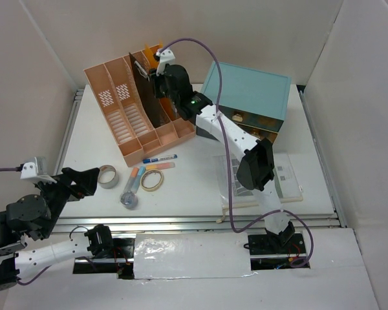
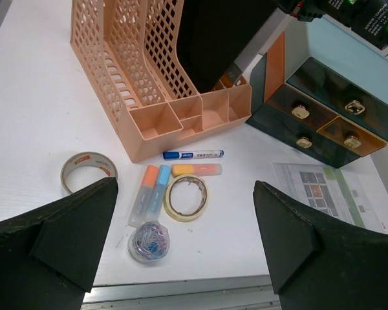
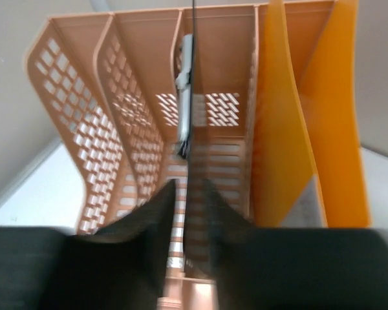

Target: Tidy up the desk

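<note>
The white desk [image 1: 200,174] carries loose stationery at its front left: a clear tape roll [image 1: 107,176], a masking tape ring [image 1: 152,180], orange and blue highlighters [image 1: 135,177], another orange highlighter [image 1: 160,166], a blue marker [image 1: 160,157] and a tub of paper clips [image 1: 129,199]. My left gripper [image 1: 90,182] hovers open and empty at the front left; in the left wrist view [image 2: 186,187] the tape ring [image 2: 186,197] lies between its fingers. My right gripper [image 1: 154,74] is over the pink organizer [image 1: 126,123], opening around a thin dark folder [image 3: 193,148] standing in a slot.
A teal drawer cabinet [image 1: 249,97] stands at the back right. Printed papers [image 1: 281,181] lie in front of it. Orange folders [image 3: 310,129] fill the organizer's rightmost slot. White panel walls enclose the desk; an aluminium rail [image 1: 200,223] runs along the front edge.
</note>
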